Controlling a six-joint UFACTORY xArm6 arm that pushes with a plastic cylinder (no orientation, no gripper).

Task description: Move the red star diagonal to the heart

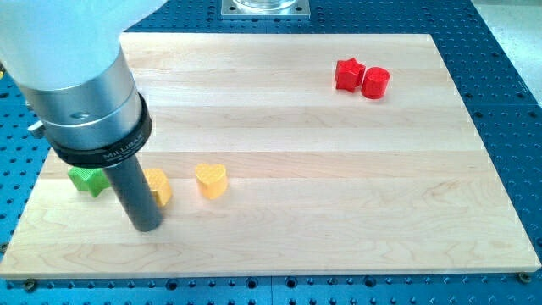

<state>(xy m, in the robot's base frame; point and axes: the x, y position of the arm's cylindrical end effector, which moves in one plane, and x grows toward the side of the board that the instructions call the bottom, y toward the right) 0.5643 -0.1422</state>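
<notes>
The red star (pixel 347 74) lies near the view's top right of the wooden board (pixel 339 186), touching a red cylinder (pixel 375 82) on its right. The yellow heart (pixel 211 180) sits at the lower left of the board. My tip (pixel 146 225) rests on the board at the lower left, left of and a little below the heart, far from the red star. A yellow block (pixel 157 186), shape unclear, is right beside the rod, partly hidden by it.
A green star-like block (pixel 87 179) lies left of the rod, partly hidden by the arm's body. The board lies on a blue perforated table (pixel 508 85). A metal mount (pixel 265 8) shows at the view's top.
</notes>
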